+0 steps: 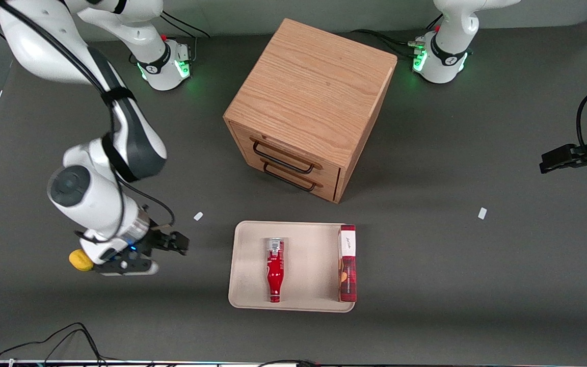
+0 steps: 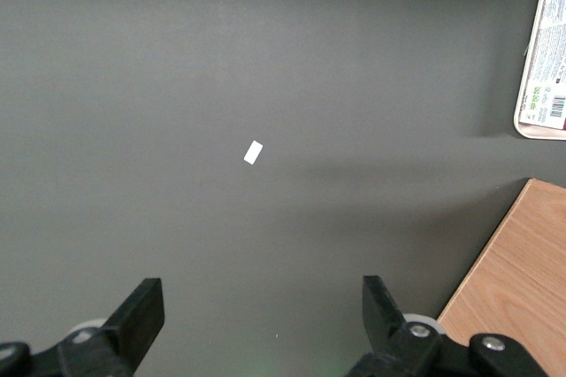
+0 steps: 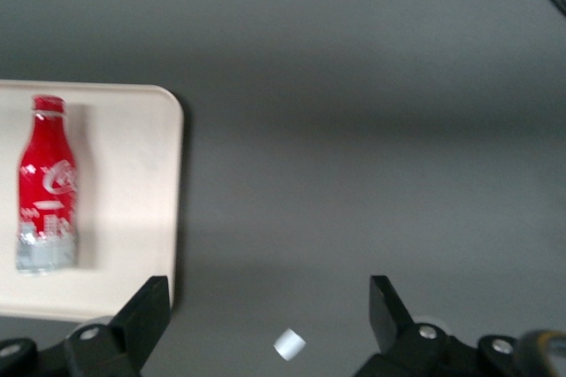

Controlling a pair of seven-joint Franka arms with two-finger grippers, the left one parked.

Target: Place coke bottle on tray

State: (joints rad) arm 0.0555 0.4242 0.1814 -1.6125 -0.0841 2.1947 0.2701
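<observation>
While my pincer (image 1: 184,243) hangs released and empty over bare bench (image 1: 477,285), well apart from the tray (image 1: 245,293) | coke bottle (image 1: 275,270) lies flat on tray, near red box (image 1: 347,265) | step judged: retreat; best kept high, clear of rim, bottle undisturbed.

White right arm (image 1: 95,199) — grey joints, black cables, black gripper (image 1: 171,243).

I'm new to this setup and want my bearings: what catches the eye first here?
The red coke bottle lies flat in the beige tray, beside a flat red box resting against its rim. A wooden cabinet stands farther from the camera. The gripper hovers open over bare table toward the working arm's end.
</observation>
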